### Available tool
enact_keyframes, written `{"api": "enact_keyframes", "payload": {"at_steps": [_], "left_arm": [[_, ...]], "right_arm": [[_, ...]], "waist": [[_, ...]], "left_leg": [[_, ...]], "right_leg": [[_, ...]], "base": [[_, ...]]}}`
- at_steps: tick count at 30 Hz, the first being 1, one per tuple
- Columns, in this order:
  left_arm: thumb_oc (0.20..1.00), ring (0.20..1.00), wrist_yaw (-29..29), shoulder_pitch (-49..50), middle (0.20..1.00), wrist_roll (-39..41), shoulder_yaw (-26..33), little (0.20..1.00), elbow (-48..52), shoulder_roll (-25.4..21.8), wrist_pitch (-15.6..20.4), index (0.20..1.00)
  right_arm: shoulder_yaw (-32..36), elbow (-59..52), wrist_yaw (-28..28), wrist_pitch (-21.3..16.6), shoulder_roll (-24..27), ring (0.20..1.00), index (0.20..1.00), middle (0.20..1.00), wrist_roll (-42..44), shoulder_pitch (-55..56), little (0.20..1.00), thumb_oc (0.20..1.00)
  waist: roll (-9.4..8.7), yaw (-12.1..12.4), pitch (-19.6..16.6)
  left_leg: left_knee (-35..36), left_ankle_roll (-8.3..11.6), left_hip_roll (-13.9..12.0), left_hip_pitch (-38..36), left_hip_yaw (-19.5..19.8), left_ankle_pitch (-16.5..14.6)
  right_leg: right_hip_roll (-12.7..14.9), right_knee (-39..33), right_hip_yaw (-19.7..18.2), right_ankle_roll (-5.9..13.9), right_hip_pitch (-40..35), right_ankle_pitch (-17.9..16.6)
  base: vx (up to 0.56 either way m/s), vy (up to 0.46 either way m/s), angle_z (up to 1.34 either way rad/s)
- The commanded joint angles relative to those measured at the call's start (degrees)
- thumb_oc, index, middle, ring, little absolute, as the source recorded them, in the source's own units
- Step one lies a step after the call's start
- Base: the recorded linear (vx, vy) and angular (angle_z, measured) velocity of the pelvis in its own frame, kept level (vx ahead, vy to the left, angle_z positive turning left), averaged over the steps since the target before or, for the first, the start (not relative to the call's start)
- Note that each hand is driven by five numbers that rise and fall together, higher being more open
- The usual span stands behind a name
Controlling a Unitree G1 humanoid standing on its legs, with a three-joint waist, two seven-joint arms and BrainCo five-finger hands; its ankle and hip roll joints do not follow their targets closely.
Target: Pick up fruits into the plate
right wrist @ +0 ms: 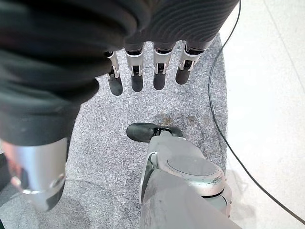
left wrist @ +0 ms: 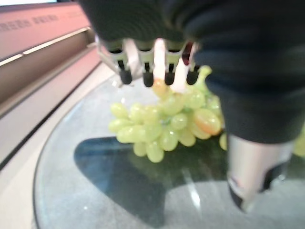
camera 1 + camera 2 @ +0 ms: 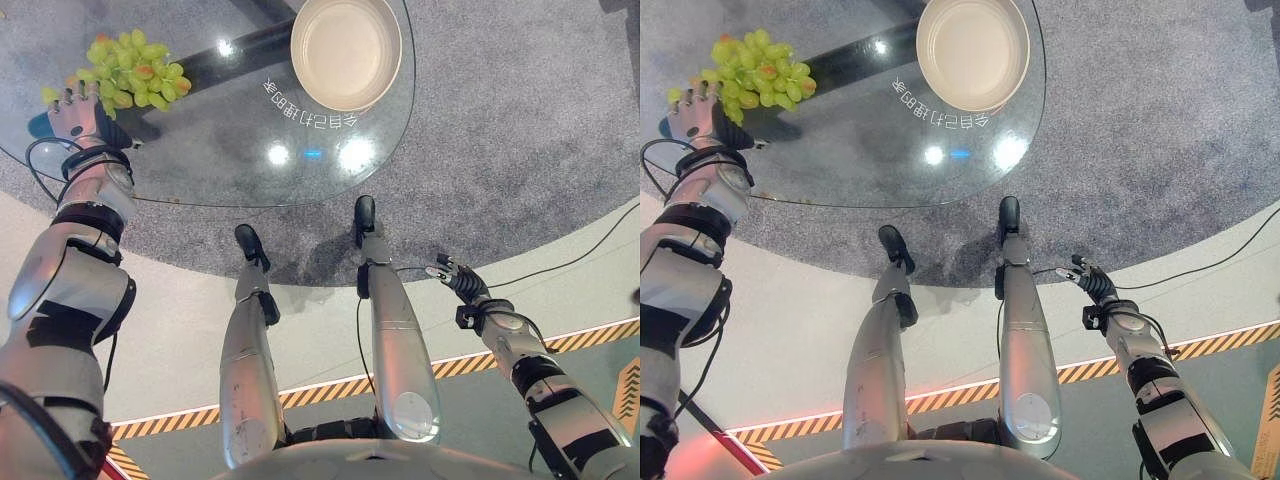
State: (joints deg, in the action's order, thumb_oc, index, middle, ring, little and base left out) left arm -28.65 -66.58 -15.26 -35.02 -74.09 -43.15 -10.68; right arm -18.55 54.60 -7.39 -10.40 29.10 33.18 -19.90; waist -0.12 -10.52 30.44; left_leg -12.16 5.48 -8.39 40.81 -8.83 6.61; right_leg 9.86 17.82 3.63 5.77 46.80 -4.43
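A bunch of green grapes (image 3: 130, 72), a few tinged orange, lies on the round glass table (image 3: 230, 165) at its far left. My left hand (image 3: 75, 118) is at the bunch's near side, open, its fingers (image 2: 162, 64) reaching over the grapes (image 2: 167, 124) and its thumb (image 2: 252, 167) held apart beside them. An empty cream plate (image 3: 346, 50) stands on the table's far right part, well away from the grapes. My right hand (image 3: 462, 283) hangs low at my right side over the floor, open with relaxed fingers (image 1: 159, 71), holding nothing.
The table's near edge (image 3: 260, 203) curves across in front of me, with grey carpet (image 3: 520, 130) under and around it. A dark table base (image 3: 230, 55) shows through the glass between grapes and plate. Yellow-black striped tape (image 3: 330, 385) runs along the floor beneath my legs.
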Motion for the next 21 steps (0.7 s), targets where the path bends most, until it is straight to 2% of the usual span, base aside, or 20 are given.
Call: {"api": "enact_keyframes", "payload": {"at_steps": [1, 7, 13, 21], "left_arm": [[1.0, 1.0, -4.4, -1.9, 1.0, 2.5, 3.7, 1.0, -4.1, -4.3, -3.6, 1.0], [1.0, 1.0, -11.1, -2.1, 1.0, 5.2, 7.3, 1.0, -4.6, -5.3, -4.6, 1.0], [1.0, 1.0, -10.8, -2.7, 1.0, 5.0, 7.5, 1.0, -4.1, -5.4, -5.2, 1.0], [1.0, 1.0, -11.2, -5.8, 1.0, 3.1, 4.5, 1.0, -4.0, -4.8, -5.4, 1.0]], "right_arm": [[-1.0, -3.2, 0.9, -0.8, 1.0, 1.0, 1.0, 1.0, 1.8, 3.5, 1.0, 1.0], [-0.9, -3.1, 0.2, -1.7, 0.9, 1.0, 1.0, 1.0, 2.6, 4.2, 1.0, 1.0], [-1.1, -3.7, -0.3, -1.8, 0.9, 1.0, 1.0, 1.0, 3.1, 3.8, 1.0, 1.0], [-1.7, -4.6, -0.5, -0.9, 1.7, 1.0, 1.0, 1.0, 3.9, 2.2, 1.0, 1.0]], "waist": [[-2.88, 0.4, -0.6], [-3.33, 0.7, -0.6], [-3.48, 0.7, -0.6], [-3.29, 0.2, -0.6]], "left_leg": [[-6.0, -1.32, 5.2, 4.1, -0.2, -5.9], [-7.5, -1.18, 5.2, 6.4, 0.8, -6.5], [-7.7, -1.06, 5.1, 7.4, 1.2, -6.6], [-9.6, -1.38, 5.5, 10.4, 2.3, -7.1]], "right_leg": [[-6.8, 4.5, 1.7, -2.77, 0.4, 6.9], [-6.7, 5.2, 1.5, -2.94, 2.3, 7.2], [-6.7, 5.2, 1.4, -3.0, 3.1, 7.3], [-6.7, 6.5, 0.1, -3.17, 5.9, 7.2]], "base": [[0.0, 0.0, 0.0], [0.0, 0.0, 0.0], [0.0, 0.0, 0.0], [0.01, 0.01, 0.0]]}}
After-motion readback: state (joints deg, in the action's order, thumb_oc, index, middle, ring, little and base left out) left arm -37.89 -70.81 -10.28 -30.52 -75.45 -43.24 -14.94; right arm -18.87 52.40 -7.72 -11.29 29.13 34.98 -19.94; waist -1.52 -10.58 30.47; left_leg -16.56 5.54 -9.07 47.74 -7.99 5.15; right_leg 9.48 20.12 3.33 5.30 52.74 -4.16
